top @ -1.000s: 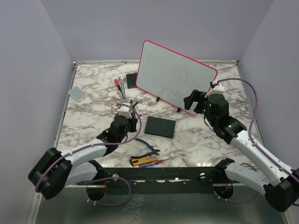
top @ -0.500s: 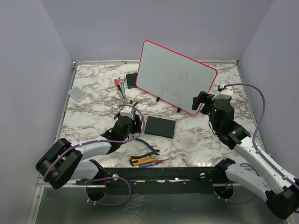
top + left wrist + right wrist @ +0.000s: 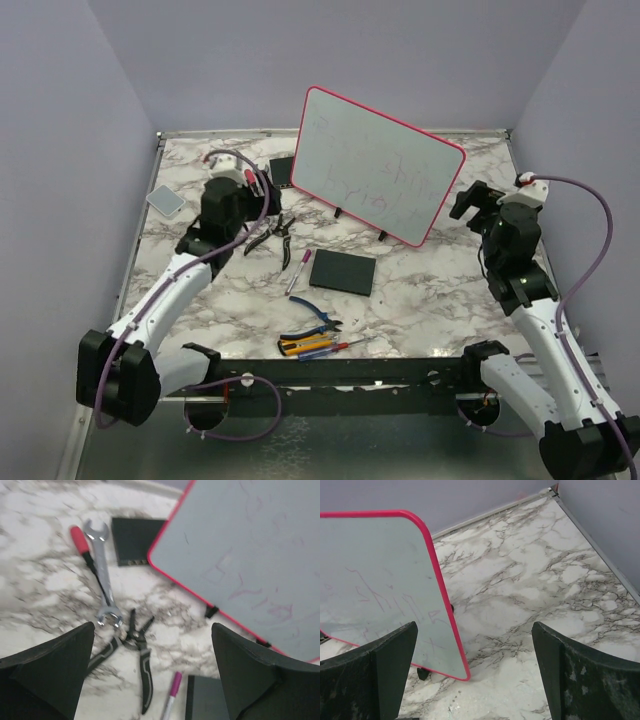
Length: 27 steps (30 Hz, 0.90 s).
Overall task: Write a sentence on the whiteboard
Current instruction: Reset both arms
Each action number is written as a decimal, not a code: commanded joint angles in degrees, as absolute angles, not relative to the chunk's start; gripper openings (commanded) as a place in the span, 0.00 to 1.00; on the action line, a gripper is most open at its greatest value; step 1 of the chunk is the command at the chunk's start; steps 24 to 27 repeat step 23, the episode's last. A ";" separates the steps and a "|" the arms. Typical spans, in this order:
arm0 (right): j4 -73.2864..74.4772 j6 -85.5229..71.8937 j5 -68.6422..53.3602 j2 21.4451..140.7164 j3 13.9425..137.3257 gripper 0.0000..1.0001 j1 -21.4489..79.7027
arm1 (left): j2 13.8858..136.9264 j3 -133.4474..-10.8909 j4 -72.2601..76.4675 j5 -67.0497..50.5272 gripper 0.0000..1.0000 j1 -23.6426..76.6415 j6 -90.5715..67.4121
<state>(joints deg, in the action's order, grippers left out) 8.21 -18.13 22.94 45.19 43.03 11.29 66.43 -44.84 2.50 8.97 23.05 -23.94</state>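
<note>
With the left gripper (image 3: 152, 630) and right gripper (image 3: 475, 627) spread apart and empty, the faint pinkish sentence (image 3: 380, 185) on the pink-framed whiteboard (image 3: 332, 120) is judged written; retreat is called for

We see the whiteboard (image 3: 330, 150) standing on its long edge toward the back of the table (image 3: 420, 295), a little right of centre, propped on small black feet (image 3: 341, 212). Its face is turned toward the near edge, and its right end sits nearer than its left. It is pale grey-white, with rounded corners in a pink-red frame (image 3: 443, 197). The sentence (image 3: 385, 190) crosses the face in thin, faint pinkish strokes, several lines deep, and we cannot read it.
</note>
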 commanded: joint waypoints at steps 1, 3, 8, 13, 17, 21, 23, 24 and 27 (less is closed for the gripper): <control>8.37 -18.69 19.85 43.99 43.98 1.00 8.87 | 64.33 -53.09 -9.97 0.15 0.99 9.31 -21.65; 7.12 -18.61 19.25 43.02 42.83 1.00 8.32 | 63.25 -54.64 -10.73 1.70 0.99 6.20 -18.71; 0.90 -15.74 21.10 37.95 36.66 1.00 8.33 | 56.12 -50.15 -6.74 14.76 0.99 6.11 -13.18; -5.24 -14.73 21.48 34.23 31.71 1.00 8.32 | 48.83 -45.01 -2.98 16.99 0.99 6.21 -10.64; -4.20 -14.51 21.52 35.67 32.68 1.00 8.28 | 48.34 -45.10 -3.01 18.02 0.99 6.23 -10.62; -3.63 -14.71 21.91 35.79 32.87 1.00 8.30 | 47.64 -44.80 -3.08 17.68 0.99 6.17 -10.75; -3.52 -14.83 22.19 35.56 32.86 1.00 8.33 | 47.26 -44.59 -3.08 18.02 0.99 6.18 -10.85; -3.52 -14.83 22.19 35.56 32.86 1.00 8.33 | 47.26 -44.59 -3.08 18.02 0.99 6.18 -10.85; -3.52 -14.83 22.19 35.56 32.86 1.00 8.33 | 47.26 -44.59 -3.08 18.02 0.99 6.18 -10.85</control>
